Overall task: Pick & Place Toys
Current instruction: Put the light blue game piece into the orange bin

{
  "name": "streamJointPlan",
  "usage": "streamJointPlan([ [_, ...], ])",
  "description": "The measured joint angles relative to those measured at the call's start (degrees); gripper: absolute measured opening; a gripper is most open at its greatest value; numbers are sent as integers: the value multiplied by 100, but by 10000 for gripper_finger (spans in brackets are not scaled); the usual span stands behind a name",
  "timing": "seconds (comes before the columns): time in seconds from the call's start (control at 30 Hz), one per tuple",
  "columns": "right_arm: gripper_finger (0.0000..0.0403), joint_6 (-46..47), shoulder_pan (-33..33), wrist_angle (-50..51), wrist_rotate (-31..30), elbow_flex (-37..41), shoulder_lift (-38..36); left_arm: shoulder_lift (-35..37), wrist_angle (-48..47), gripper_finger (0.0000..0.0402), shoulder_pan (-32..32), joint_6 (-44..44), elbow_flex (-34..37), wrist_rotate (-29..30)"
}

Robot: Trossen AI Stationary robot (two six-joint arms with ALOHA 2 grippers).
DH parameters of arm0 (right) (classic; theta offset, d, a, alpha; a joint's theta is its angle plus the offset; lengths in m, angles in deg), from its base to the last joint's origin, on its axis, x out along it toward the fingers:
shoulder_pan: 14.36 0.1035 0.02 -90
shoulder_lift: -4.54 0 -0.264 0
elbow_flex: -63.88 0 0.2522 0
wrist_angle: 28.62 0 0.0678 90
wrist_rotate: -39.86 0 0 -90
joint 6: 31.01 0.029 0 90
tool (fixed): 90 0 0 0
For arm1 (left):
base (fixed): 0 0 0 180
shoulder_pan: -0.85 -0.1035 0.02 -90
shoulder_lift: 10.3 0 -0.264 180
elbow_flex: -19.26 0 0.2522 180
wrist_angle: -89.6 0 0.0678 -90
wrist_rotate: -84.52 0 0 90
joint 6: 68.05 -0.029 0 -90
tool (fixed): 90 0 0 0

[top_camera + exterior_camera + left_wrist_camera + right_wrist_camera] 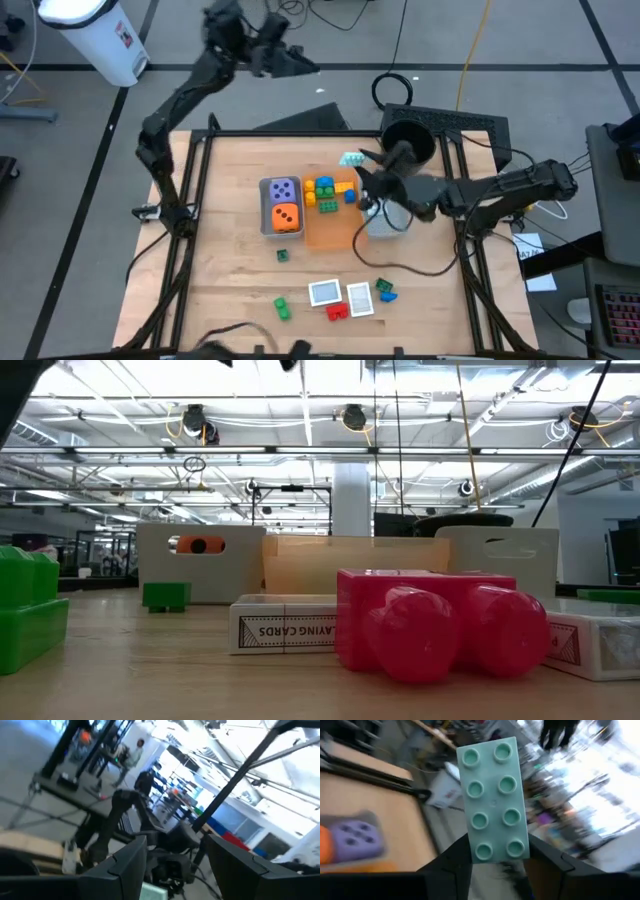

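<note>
My right gripper is shut on a pale green eight-stud brick in the air over the far end of the orange tray. The brick stands large in the right wrist view. The orange tray holds yellow, green, blue and orange bricks. A grey tray beside it holds a purple die and an orange die. My left gripper is open and empty, raised high beyond the table's far edge; its fingers also show in the left wrist view. My right gripper pinches the pale green brick at one short end, one finger on each long side. The brick sticks out forward past the fingertips, its studded face toward the wrist camera. It is lifted clear of the trays and the table.
A black round bucket stands at the far right, with a second grey tray under my right arm. Near the front edge lie two whitish cards, a red brick, green bricks and a green-and-blue brick.
</note>
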Motion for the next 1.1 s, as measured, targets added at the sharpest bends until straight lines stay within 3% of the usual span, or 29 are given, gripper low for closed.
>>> streamJointPlan([
  [0.1, 141, 1316, -476, 1095, 988, -466, 0, 320, -2, 211, -60, -169, -2, 96],
  [0.23, 141, 2897, -1448, 2563, 2958, -1015, 130, 705, -44, 211, -105, -366, -2, 167],
  [0.33, 141, 3482, -2161, 3344, 4617, -1154, 377, 969, -162, 211, -88, -557, -2, 177],
  [0.43, 141, 3651, -2590, 3663, 5766, -1177, 731, 1154, -512, 211, 23, -968, -9, 330],
  [0.73, 141, 3290, -2569, 3811, 6614, -1175, 1668, 1443, -2947, 211, 392, -2768, -7, 979],
  [0.93, 141, 3323, -2303, 3716, 7013, -1175, 2083, 1448, -4999, 211, 763, -4121, -2, 2193],
  [1.1, 141, 3304, -2047, 3704, 7128, -1175, 2534, 1447, -5333, 211, 1181, -4398, 177, 2942],
])
